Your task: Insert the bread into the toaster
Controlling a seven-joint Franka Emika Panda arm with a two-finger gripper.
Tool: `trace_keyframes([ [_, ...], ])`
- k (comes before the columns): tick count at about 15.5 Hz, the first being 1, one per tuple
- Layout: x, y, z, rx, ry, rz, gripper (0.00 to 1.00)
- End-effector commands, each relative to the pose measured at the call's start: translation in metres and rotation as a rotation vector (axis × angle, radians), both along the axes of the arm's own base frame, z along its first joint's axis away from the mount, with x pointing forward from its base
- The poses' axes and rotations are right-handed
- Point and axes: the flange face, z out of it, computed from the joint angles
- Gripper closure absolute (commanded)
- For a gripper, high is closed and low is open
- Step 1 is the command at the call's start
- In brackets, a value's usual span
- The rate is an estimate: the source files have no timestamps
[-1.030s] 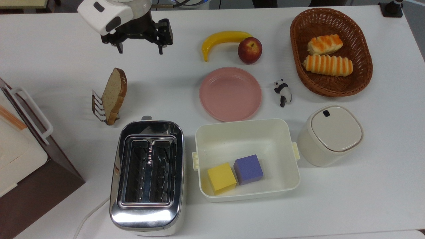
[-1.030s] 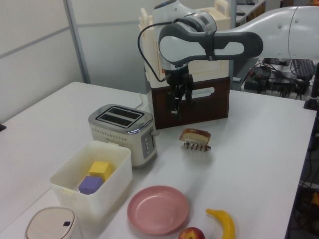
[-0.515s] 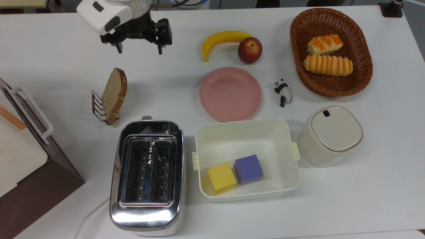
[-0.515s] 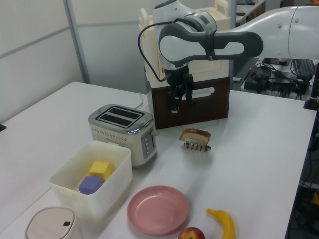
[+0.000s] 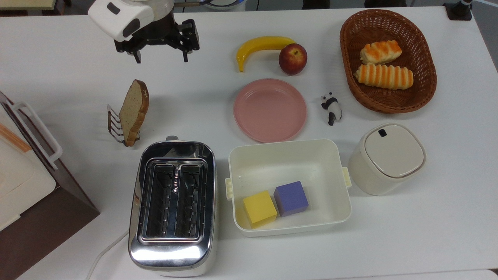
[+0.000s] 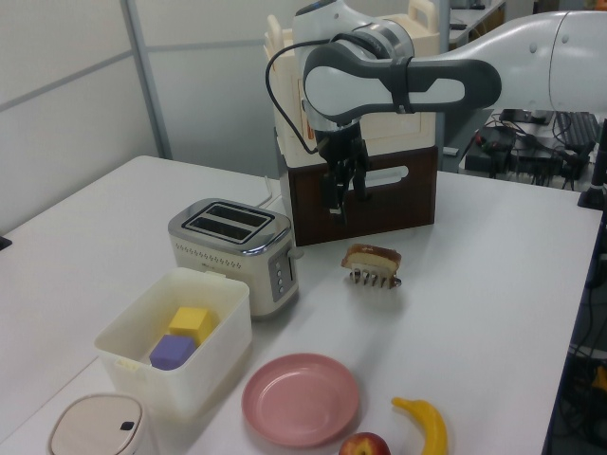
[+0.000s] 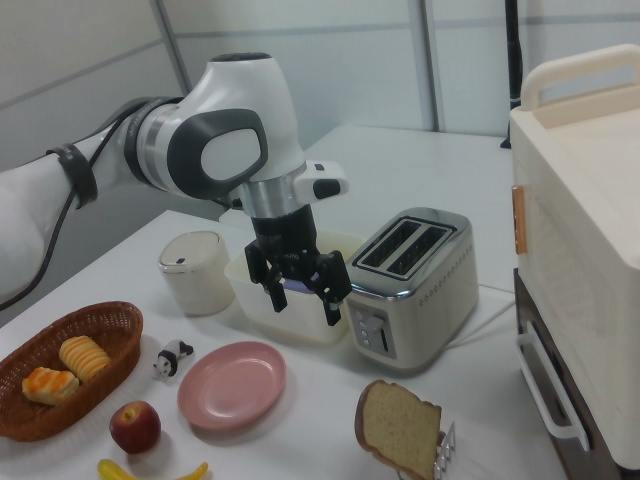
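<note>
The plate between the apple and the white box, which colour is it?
The plate is plain pink, clearest in the top view.

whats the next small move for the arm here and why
Probably bring the gripper over the bread and lower it. Its jaws are open and empty, high above the table and apart from the slice. The bread stands on edge in the wire rack beside the toaster, whose slots are empty, so grasping the slice likely comes first.
</note>
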Motion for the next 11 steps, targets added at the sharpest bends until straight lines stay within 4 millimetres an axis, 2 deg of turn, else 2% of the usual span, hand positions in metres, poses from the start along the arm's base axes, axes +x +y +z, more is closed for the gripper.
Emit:
trace_keyframes([
  [1, -0.009, -0.003, 0.009, -0.012, 0.013, 0.041, 0.0],
  [5, -0.011, -0.016, 0.009, -0.011, 0.013, 0.023, 0.0],
  [11, -0.011, -0.018, 0.004, -0.027, 0.021, 0.023, 0.0],
])
